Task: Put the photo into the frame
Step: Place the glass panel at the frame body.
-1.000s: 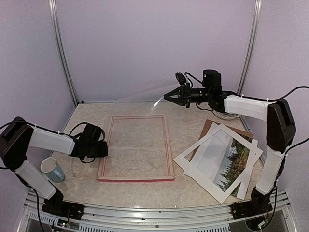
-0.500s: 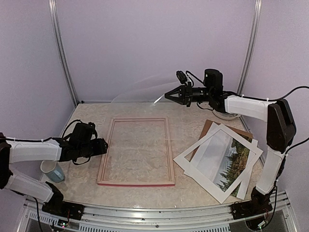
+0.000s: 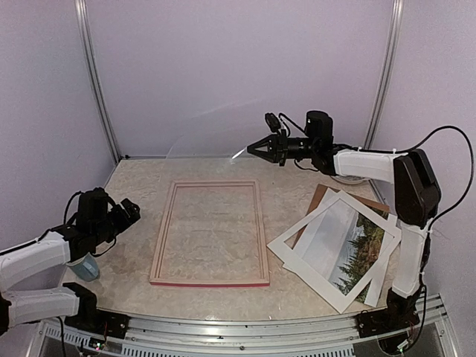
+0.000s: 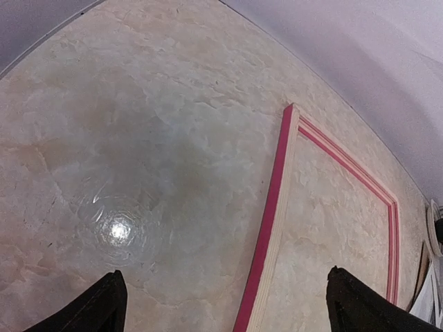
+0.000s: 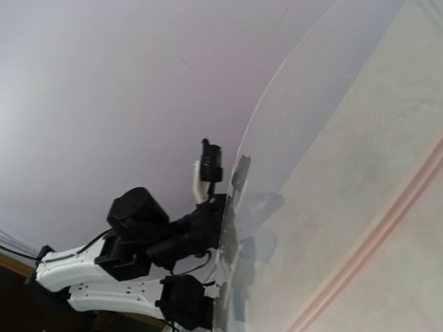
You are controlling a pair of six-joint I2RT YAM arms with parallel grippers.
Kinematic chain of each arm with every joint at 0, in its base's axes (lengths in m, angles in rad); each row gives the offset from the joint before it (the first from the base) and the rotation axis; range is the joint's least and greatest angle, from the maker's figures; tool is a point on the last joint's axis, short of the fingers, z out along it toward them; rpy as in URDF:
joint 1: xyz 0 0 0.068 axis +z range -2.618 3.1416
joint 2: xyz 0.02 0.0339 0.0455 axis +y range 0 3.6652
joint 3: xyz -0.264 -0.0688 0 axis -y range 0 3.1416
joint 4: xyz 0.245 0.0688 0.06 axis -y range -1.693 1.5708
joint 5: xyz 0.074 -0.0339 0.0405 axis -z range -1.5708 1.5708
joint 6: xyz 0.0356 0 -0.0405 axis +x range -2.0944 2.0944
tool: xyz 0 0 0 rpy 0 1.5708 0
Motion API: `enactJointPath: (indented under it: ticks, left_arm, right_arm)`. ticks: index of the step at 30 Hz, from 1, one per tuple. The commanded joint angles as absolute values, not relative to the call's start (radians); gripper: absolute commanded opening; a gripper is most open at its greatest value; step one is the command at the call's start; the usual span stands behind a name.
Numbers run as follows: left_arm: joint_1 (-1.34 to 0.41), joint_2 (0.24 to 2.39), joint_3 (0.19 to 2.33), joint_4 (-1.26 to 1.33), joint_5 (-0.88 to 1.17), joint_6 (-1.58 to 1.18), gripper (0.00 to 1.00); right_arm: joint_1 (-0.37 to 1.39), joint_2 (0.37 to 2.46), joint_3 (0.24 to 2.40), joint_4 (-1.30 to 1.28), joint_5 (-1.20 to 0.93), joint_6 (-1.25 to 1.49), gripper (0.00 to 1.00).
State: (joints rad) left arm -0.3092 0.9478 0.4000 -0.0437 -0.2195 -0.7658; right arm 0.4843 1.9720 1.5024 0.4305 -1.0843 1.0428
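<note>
The frame [image 3: 162, 239] lies flat near the middle of the surface [image 3: 134, 178], and the mottled top shows through its opening. The left wrist view catches its pink-red outer edge and the paler wood facing up. The photo [image 3: 355, 256] lies well to the right of it, near the right arm's base. A white mat [image 3: 285, 249] rests on top of it, so the trees and pale sky show through the mat's window. A brown backing board [image 3: 321, 195] pokes out from under that pile at its far side.

The right gripper [image 3: 250, 151] is raised over the far part of the surface, behind the frame's far right corner. Its fingertips are pinched on the right end of a clear sheet [image 5: 311, 138], held in the air and reaching leftward, apart from the frame. In the right wrist view the sheet mirrors the arm and the contact is hard to make out, so the grip is read mainly from the top view.

The left gripper [image 3: 130, 213] hangs over the left side of the surface, apart from the frame's left rail, its fingers spread wide and released. A pale cup [image 3: 83, 266] stands under the left arm near the front left corner
</note>
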Motion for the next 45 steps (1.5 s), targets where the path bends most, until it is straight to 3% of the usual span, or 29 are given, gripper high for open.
enactJointPath:
  ticks: [1, 7, 17, 28, 35, 45]
  left_arm:
    - [-0.268, 0.884, 0.361, 0.033, -0.268, -0.827, 0.99]
    - [-0.235, 0.910, 0.318, 0.159, -0.272, -0.839, 0.99]
    - [-0.211, 0.996, 0.223, 0.438, -0.178, -0.786, 0.99]
    - [-0.206, 1.014, 0.170, 0.478, -0.232, -0.887, 0.99]
    - [-0.213, 0.922, 0.069, 0.531, -0.279, -0.885, 0.99]
    - [-0.225, 0.859, 0.085, 0.541, -0.259, -0.841, 0.99]
  right_arm:
    - [0.516, 2.021, 1.551, 0.467, -1.070, 1.035, 0.01]
    - [0.592, 2.105, 1.537, 0.554, -1.057, 1.082, 0.01]
    - [0.629, 2.208, 1.460, 0.393, -0.955, 0.897, 0.00]
    - [0.630, 2.253, 1.387, 0.360, -0.922, 0.881, 0.02]
    - [0.630, 2.249, 1.355, 0.353, -0.925, 0.888, 0.02]
    - [0.641, 2.249, 1.358, 0.324, -0.920, 0.874, 0.02]
